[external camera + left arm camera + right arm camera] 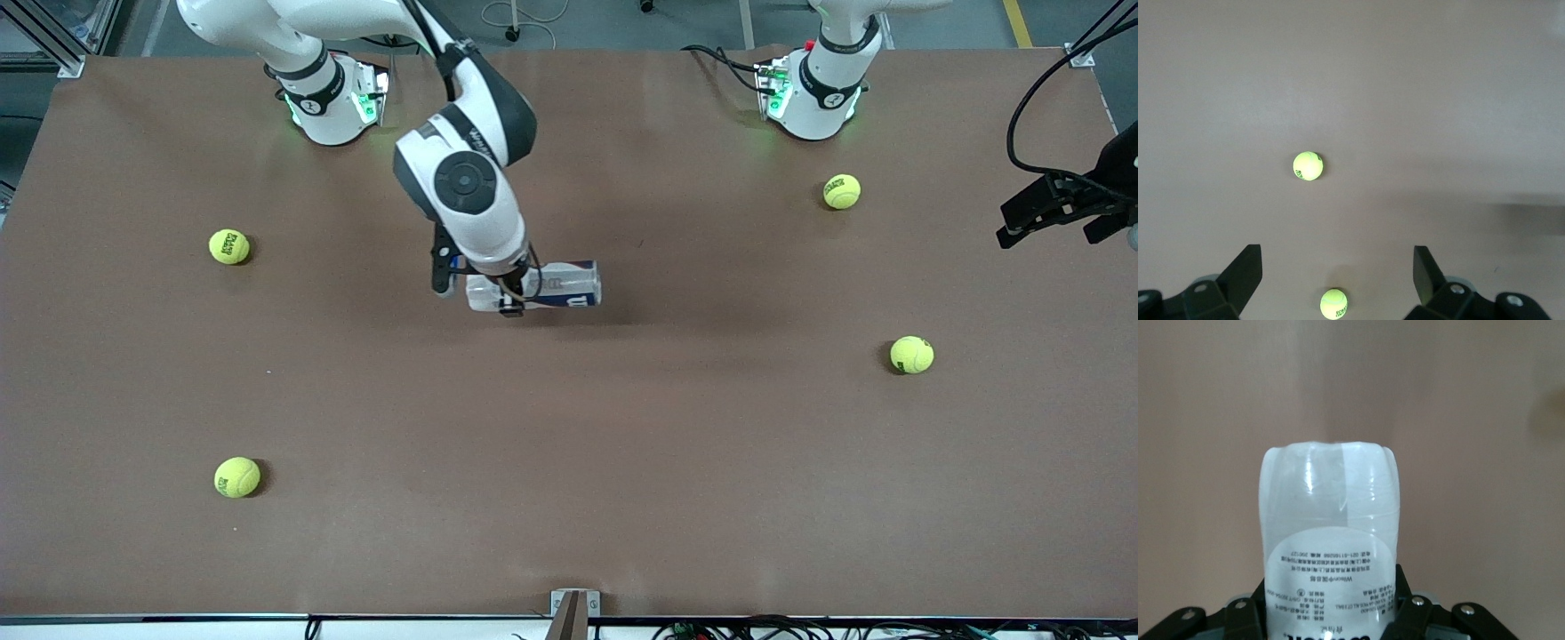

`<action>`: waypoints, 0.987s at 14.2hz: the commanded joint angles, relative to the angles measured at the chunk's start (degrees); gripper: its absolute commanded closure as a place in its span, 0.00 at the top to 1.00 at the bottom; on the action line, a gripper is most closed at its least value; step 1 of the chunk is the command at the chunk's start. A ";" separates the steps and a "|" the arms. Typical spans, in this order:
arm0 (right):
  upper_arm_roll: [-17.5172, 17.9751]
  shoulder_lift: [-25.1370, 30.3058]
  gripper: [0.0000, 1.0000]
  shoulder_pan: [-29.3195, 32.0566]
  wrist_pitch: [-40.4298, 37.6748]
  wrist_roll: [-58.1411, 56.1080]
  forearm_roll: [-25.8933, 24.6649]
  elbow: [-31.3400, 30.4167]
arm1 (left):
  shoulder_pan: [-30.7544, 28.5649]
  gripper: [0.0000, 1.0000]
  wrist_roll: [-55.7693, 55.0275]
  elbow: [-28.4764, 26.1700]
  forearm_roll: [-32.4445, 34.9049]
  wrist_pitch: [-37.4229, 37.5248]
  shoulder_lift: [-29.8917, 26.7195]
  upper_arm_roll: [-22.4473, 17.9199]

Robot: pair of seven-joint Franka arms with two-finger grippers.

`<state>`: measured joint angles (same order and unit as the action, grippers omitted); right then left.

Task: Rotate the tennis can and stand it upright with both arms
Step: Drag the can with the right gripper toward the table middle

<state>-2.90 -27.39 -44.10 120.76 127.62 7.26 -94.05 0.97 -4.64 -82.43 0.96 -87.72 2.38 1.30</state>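
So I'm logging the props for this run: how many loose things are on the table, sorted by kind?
Tennis balls: 4
Tennis can: 1, lying on its side, gripped by the right end effector
Total: 5

Both arms are glossy white with black joint bands: the right arm (462,191) shows a round black end cap ringed in grey, and green lights glow at each base. The left arm (827,76) trails black cables. The claws' fingers (1245,273) are matte black with silver screws.
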 commanded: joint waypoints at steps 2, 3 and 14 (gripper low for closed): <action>-0.70 -9.77 0.68 -3.44 -0.70 5.08 0.30 10.54 | -0.35 1.00 -0.37 0.25 -0.52 0.45 -0.10 0.19; -0.79 -11.44 0.68 -3.80 -0.44 5.79 0.12 12.29 | -0.35 1.00 -0.37 0.25 -0.52 0.45 -0.10 0.19; -1.41 -26.47 0.70 -7.66 -0.52 7.99 -3.13 27.86 | -0.35 1.00 -0.37 0.25 -0.52 0.45 -0.10 0.28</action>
<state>-3.54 -50.58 -50.71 121.14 133.83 5.66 -70.54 0.96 -4.64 -82.49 0.96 -87.72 2.38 1.31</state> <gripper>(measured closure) 0.300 0.000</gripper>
